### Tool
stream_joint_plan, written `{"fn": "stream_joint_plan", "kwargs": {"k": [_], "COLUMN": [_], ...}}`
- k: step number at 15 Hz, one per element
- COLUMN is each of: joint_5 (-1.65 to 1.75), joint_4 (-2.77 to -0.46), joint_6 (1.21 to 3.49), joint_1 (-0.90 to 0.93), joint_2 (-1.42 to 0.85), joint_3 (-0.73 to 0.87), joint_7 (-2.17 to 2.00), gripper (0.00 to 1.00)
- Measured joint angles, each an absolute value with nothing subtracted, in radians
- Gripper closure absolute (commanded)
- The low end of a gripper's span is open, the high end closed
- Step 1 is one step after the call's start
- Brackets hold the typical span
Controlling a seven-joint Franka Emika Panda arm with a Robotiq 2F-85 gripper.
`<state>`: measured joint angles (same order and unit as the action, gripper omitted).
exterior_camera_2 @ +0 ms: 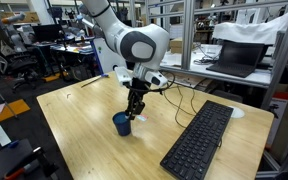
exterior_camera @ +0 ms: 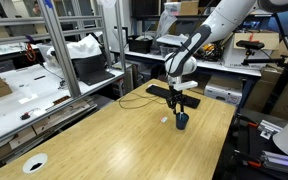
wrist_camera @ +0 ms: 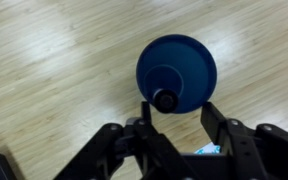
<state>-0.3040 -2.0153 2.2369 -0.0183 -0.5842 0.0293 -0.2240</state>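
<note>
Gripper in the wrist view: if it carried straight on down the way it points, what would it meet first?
Most likely the dark stick standing in the blue cup, just ahead of the gripper; the cup's rim comes next, then the wooden table. Depth is hard to judge.

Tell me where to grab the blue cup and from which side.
Probably its rim wall, from straight above: the blue cup stands upright, mouth open, so one finger of the end effector can go inside, clear of the dark object there.
</note>
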Motion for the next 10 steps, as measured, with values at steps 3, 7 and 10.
{"fn": "stream_joint_plan", "kwargs": {"k": [3, 7, 10], "joint_5": [-0.304, -0.304, -0.304], "joint_4": [-2.008, -2.006, -2.006], "joint_6": [2.237, 2.236, 2.235], "joint_1": [-0.018, -0.018, -0.018], "joint_2": [-0.584, -0.584, -0.582], "joint_3": [0.029, 0.029, 0.028], "joint_7": [-0.224, -0.224, -0.224], "gripper": [0.97, 0.71, 0.55]}}
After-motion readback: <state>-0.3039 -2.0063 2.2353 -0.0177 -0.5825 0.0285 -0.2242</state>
